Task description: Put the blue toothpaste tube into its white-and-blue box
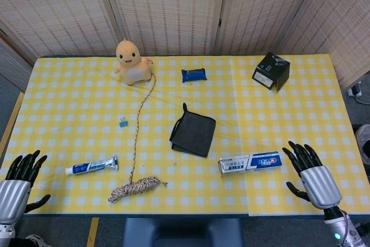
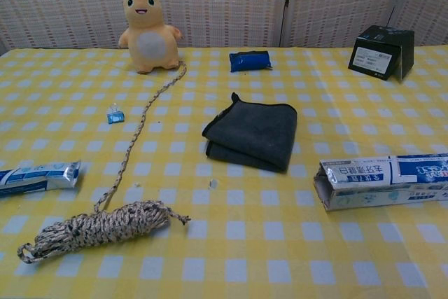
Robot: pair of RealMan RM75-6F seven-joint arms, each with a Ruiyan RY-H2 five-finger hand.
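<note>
The toothpaste tube [image 1: 91,166] lies near the left hand [image 1: 22,173], the box [image 1: 250,162] near the right hand [image 1: 308,173]. Both hands are spread, holding nothing. Between lie a coiled rope [image 1: 134,188] and a folded gray cloth [image 1: 193,133].

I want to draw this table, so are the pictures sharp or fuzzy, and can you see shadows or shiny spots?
Head view: even light and sharp, with only faint shadows beside the folded grey cloth and the black box. Chest view: also sharp, with a soft shadow under the coiled rope, a small shine on the toothpaste tube crimp, and the toothpaste box cut off at the right edge.
</note>
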